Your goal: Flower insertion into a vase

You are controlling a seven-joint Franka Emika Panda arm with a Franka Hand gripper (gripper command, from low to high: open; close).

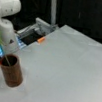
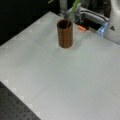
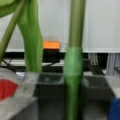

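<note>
The brown, wood-looking vase [image 1: 11, 71] stands upright on the grey table, at a front view's lower left, and it also shows near a front view's top [image 2: 65, 33]. The flower's thin green stem [image 1: 6, 58] leans into the vase's mouth and runs up out of the picture, with a long leaf [image 2: 75, 5] above. In the wrist view the stem [image 3: 73, 62] fills the middle, close up, beside a broad leaf [image 3: 32, 40]. Blurred grey parts of my gripper [image 3: 71, 106] flank the stem at the bottom of the wrist view. The gripper is out of both front views.
The arm's white base [image 1: 5, 26] stands just behind the vase. A small orange piece [image 1: 41, 40] lies at the table's edge by a grey rail [image 1: 41, 26]. Open grey tabletop [image 1: 70, 74] spreads away from the vase. A dark perforated board [image 2: 15, 110] borders the table.
</note>
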